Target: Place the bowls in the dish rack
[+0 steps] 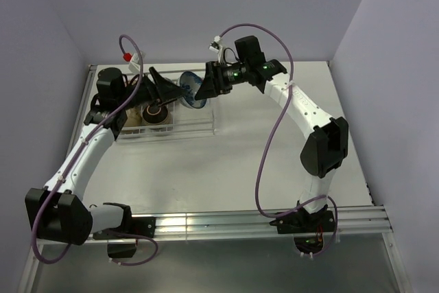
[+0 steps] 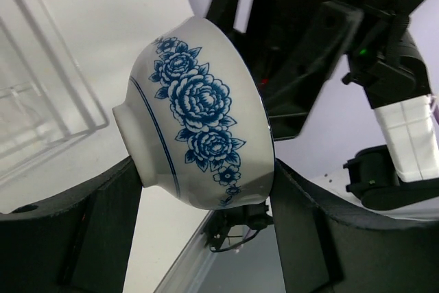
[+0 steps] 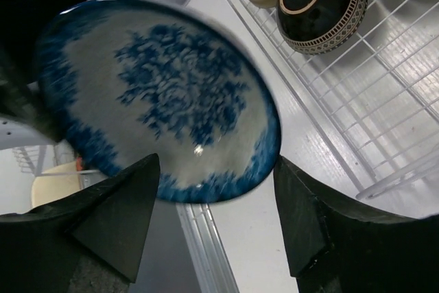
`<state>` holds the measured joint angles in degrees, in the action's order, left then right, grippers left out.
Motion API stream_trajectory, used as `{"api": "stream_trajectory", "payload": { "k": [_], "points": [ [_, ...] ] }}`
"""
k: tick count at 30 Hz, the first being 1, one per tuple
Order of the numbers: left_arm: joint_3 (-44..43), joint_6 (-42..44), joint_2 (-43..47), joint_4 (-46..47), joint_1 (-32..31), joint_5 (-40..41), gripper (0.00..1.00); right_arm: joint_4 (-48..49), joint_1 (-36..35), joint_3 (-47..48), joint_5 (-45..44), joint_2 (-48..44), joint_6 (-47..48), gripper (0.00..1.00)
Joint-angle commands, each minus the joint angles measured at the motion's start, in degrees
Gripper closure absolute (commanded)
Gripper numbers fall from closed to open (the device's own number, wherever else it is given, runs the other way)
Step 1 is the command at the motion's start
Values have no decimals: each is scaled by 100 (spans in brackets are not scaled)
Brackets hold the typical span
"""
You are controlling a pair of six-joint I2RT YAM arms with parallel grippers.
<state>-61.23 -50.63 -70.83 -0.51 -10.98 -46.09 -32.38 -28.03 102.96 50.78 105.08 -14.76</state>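
Pinching tilted bowl (image 2: 199, 114) in left gripper (image 2: 206, 200), with right gripper (image 3: 216, 176) spread wide, empty. Could slip on glaze, drop onto rack (image 1: 197, 131), chip.

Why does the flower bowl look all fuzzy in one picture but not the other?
Right wrist view: the blue-and-white bowl sits very close and looks blurred, with a tiny glare spot, while the dish rack behind is sharper. Left wrist view: its flowers look crisp.
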Motion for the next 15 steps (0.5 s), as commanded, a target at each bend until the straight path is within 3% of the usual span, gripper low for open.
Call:
{"api": "stream_trajectory", "payload": {
  "k": [1, 6, 13, 15],
  "points": [
    [-363, 456, -53, 69, 166, -67, 100, 258, 271, 260, 387, -128, -263, 25],
    [-722, 1229, -326, -475, 386, -181, 100, 417, 483, 120, 547, -303, -369, 23],
    [-2137, 4222, -1204, -2337, 448, -236, 100, 364, 667, -249, 274, -277, -387, 25],
    [-2427, 4596, -1328, -2734, 439, -77, 100, 364, 746, -337, 239, -233, -431, 25]
  ]
}}
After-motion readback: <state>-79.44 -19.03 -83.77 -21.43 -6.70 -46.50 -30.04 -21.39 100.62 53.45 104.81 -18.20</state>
